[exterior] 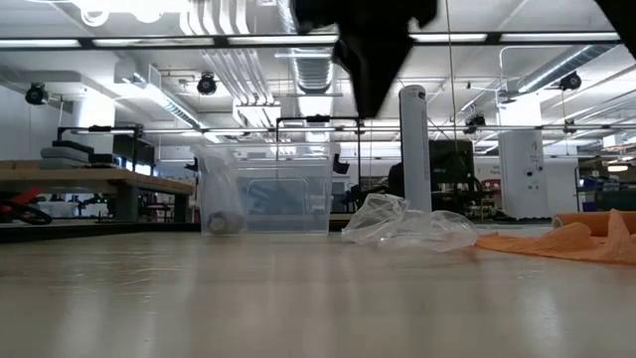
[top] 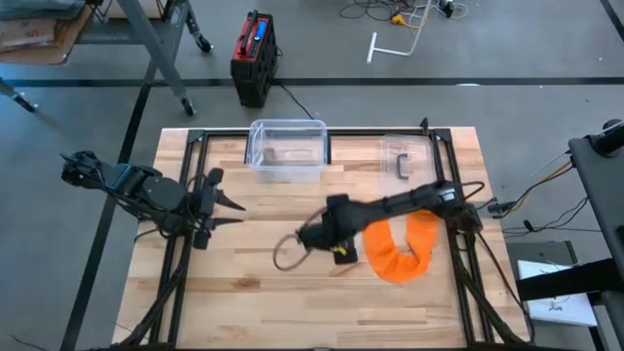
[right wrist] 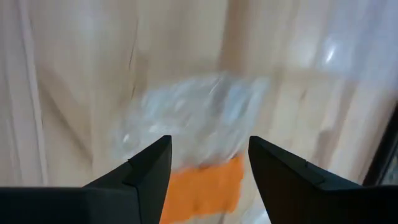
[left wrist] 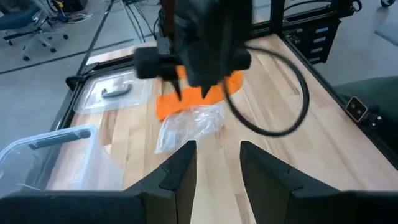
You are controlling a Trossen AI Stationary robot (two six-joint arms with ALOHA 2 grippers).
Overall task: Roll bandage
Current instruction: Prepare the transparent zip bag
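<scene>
The orange bandage (top: 402,252) lies unrolled in a loose curved heap on the table's right half, also seen in the low view (exterior: 566,241). A crumpled clear plastic bag (left wrist: 189,124) lies next to it toward the table's middle. My right gripper (right wrist: 208,146) hangs above the bag and the bandage's edge (right wrist: 205,186), pointing down, open, with nothing between its fingers. In the high view it shows at the table's middle (top: 327,234). My left gripper (top: 237,214) waits raised at the table's left, open and empty.
A clear plastic box (top: 288,146) stands at the far edge, middle. Its lid (top: 409,156) lies flat to the right of it. A cable loop (top: 288,253) hangs from my right arm above the table. Bare wood stretches along the near edge.
</scene>
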